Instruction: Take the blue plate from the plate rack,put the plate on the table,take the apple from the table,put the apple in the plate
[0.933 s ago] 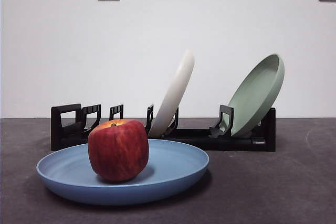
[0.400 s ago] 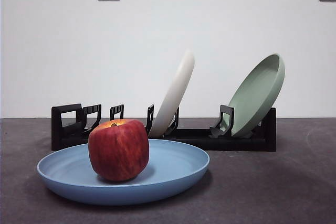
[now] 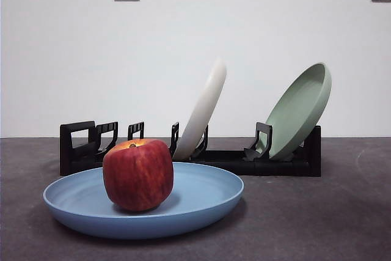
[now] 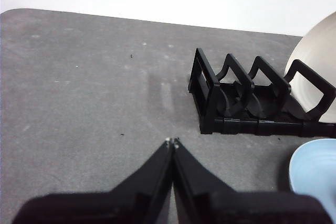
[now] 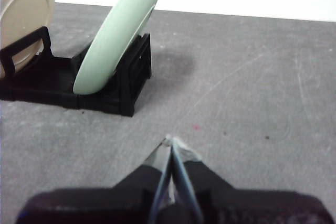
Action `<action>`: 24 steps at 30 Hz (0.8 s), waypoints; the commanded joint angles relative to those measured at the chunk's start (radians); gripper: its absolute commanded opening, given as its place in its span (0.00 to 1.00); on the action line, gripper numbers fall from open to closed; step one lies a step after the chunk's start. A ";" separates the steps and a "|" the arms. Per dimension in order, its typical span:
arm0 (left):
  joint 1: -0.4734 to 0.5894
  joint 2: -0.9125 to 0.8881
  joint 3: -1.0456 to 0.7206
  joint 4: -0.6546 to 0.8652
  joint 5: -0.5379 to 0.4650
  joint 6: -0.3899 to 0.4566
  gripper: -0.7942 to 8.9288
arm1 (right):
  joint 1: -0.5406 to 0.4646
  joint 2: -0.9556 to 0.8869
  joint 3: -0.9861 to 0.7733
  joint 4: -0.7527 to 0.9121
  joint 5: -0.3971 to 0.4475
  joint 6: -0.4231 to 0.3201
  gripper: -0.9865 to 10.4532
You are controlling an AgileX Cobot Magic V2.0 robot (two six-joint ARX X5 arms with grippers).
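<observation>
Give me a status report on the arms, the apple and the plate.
Left gripper and right gripper: jaws shut, empty, above bare table. Round dark-red apple sits in the large light-blue plate, flat on the dark grey table. Nothing in the way.

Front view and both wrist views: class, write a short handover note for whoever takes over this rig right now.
Left gripper: jaws shut, empty, above bare table beside the plate rack.
Right gripper: jaws shut, empty, off the rack's other end.
Blue plate lies flat on the table in front of the rack; the apple sits upright in it.
Cream plate and green plate lean in the rack.
Done: all steps. Left: nothing visible.
</observation>
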 commanded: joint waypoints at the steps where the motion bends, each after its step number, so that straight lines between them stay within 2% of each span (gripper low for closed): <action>1: 0.003 -0.003 -0.014 0.003 0.008 -0.003 0.08 | 0.009 -0.003 -0.016 0.011 -0.001 0.027 0.09; 8: 0.003 -0.003 -0.014 0.003 0.008 -0.003 0.08 | 0.091 -0.003 -0.016 0.011 0.029 0.040 0.09; 24: 0.003 -0.003 -0.014 0.003 0.008 -0.003 0.08 | 0.093 0.002 -0.016 0.010 0.032 0.040 0.09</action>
